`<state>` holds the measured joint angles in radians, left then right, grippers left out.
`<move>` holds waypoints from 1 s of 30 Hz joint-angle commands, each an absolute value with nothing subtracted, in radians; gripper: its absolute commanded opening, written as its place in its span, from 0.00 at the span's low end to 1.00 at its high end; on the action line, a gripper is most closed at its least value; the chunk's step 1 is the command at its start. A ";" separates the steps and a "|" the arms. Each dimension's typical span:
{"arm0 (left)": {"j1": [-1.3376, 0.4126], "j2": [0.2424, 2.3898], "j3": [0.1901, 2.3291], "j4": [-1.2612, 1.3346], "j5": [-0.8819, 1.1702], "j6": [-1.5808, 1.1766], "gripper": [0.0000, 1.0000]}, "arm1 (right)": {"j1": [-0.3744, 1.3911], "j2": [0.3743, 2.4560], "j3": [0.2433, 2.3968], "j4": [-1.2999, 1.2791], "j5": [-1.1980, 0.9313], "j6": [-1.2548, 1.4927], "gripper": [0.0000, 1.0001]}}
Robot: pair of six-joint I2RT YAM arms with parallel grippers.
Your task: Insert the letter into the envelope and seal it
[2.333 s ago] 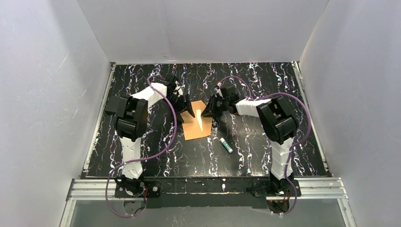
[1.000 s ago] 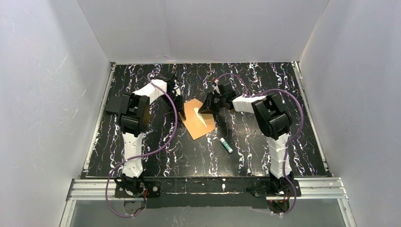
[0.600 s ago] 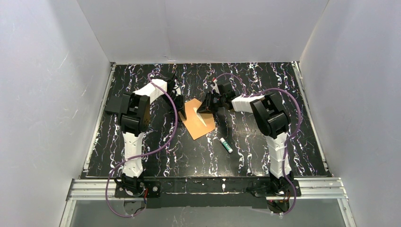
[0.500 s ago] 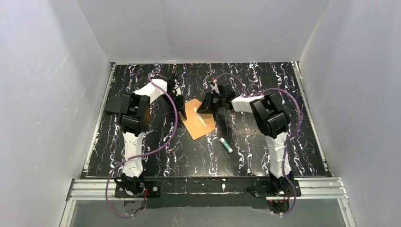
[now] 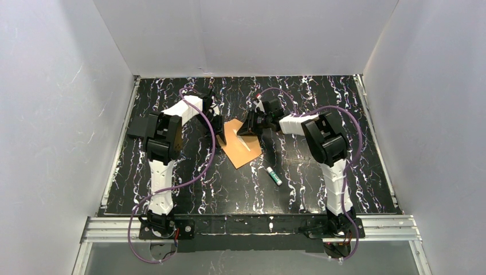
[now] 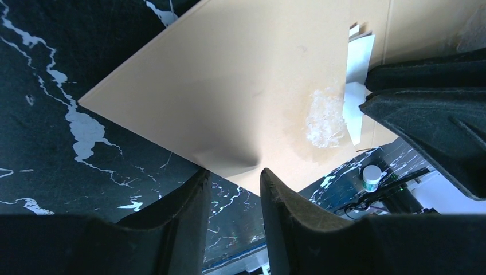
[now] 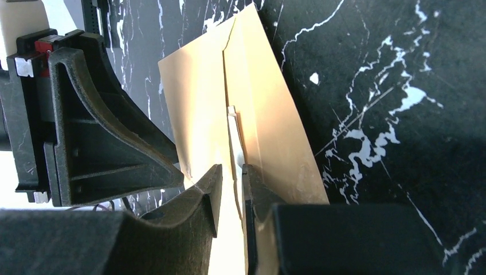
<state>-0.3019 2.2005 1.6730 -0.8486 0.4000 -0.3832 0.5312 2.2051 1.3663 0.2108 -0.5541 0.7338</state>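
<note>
Where the envelope (image 5: 241,151) lies, a glue stick (image 5: 274,176) rests nearby.

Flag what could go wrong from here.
Right gripper is slightly open over the envelope where a white sliver pokes from the seam; a pull may tear or drag it.
A shiny smear, likely glue, sits beside that spot and could stick to the gripper.
Left gripper is open at the envelope's edge, so nothing pins it.

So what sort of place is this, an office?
More likely a robot test booth: plain white walls box in a black marbled table, two arms are bolted to a metal rail, with an envelope and glue stick on it.
</note>
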 commanded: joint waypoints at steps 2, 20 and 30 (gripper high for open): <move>-0.305 2.224 1.675 -0.821 0.319 -0.398 0.36 | 0.507 2.105 1.428 0.129 -0.523 0.744 0.29; -0.283 1.911 1.708 -0.869 0.151 -0.338 0.71 | 0.485 1.610 1.206 -0.369 -0.152 0.375 0.62; -0.219 1.693 1.688 -0.828 -0.059 -0.321 0.98 | 0.729 1.532 1.146 -0.746 0.166 0.370 0.68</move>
<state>-0.2596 1.7721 1.6890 -0.8268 0.0612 -0.3176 0.6594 1.5509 1.1629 -0.5537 0.0200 0.3847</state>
